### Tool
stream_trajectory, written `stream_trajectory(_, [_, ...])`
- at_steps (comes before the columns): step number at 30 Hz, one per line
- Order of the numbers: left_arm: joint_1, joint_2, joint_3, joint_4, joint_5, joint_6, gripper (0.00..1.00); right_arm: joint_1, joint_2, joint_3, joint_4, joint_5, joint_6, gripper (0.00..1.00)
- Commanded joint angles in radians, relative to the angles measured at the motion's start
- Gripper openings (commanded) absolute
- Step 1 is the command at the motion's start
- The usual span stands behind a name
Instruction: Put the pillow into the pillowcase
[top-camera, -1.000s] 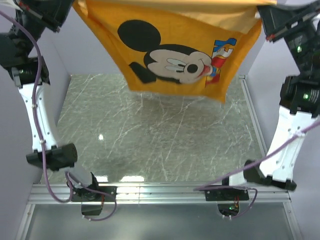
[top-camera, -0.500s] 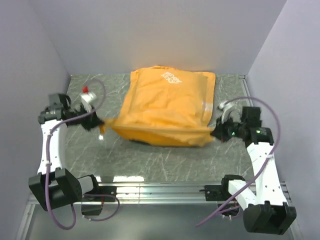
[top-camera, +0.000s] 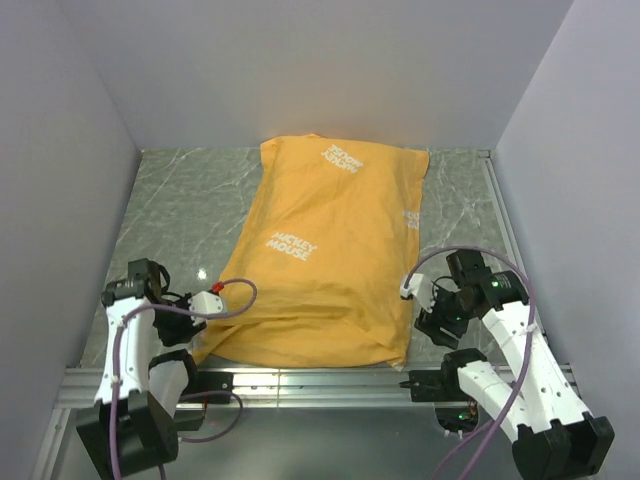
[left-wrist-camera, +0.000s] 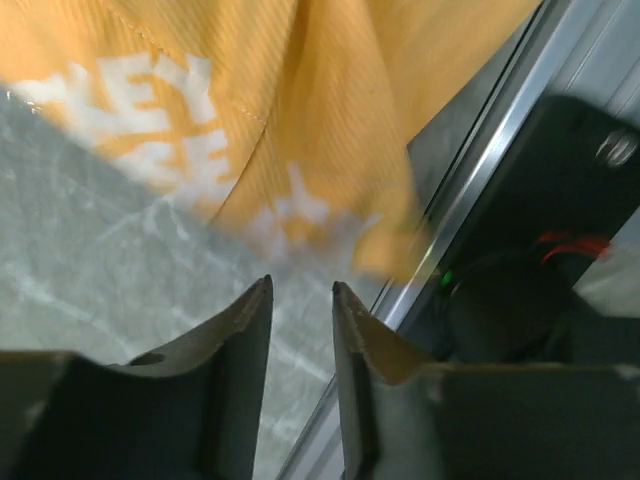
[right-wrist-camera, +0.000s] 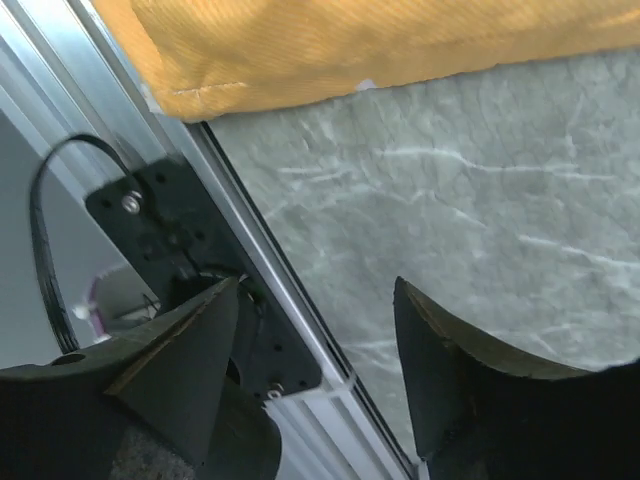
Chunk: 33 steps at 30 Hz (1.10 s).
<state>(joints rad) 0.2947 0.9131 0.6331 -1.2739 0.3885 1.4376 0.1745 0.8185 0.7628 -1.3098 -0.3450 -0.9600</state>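
The orange pillowcase (top-camera: 330, 250) lies flat and empty-looking on the table, its white "MICKEY MOUSE" lettering facing up. The pillow is hidden; no cream cushion shows in any view. My left gripper (top-camera: 200, 318) sits just off the pillowcase's near left corner, open by a narrow gap and holding nothing. In the left wrist view that gripper (left-wrist-camera: 300, 285) points at the orange corner (left-wrist-camera: 300, 100), a little short of it. My right gripper (top-camera: 428, 318) stands wide open beside the near right corner. In the right wrist view it (right-wrist-camera: 316, 282) is empty, with the pillowcase's edge (right-wrist-camera: 350, 50) apart from it.
The marble table (top-camera: 170, 210) is boxed in by white walls at the left, back and right. An aluminium rail (top-camera: 320, 380) runs along the near edge, close to both grippers, with a black arm mount (right-wrist-camera: 190, 260) on it.
The pillowcase, held up high a second ago, came down onto the table. Both grippers let go of its near corners and pulled back toward the near rail.
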Motion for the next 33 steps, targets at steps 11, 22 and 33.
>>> stream_trajectory(11, [-0.034,0.145,0.263,-0.012,0.191,-0.052,0.51,0.066,0.172,0.309,0.099,-0.025,0.219,0.59])
stream_trajectory(22, [-0.190,0.204,0.122,0.174,0.041,-0.181,0.77,0.409,0.306,0.075,0.096,0.146,0.440,0.85])
stream_trajectory(33, [-0.278,0.263,0.074,0.225,0.070,-0.152,0.80,0.894,0.490,0.049,0.224,0.344,0.658,0.94])
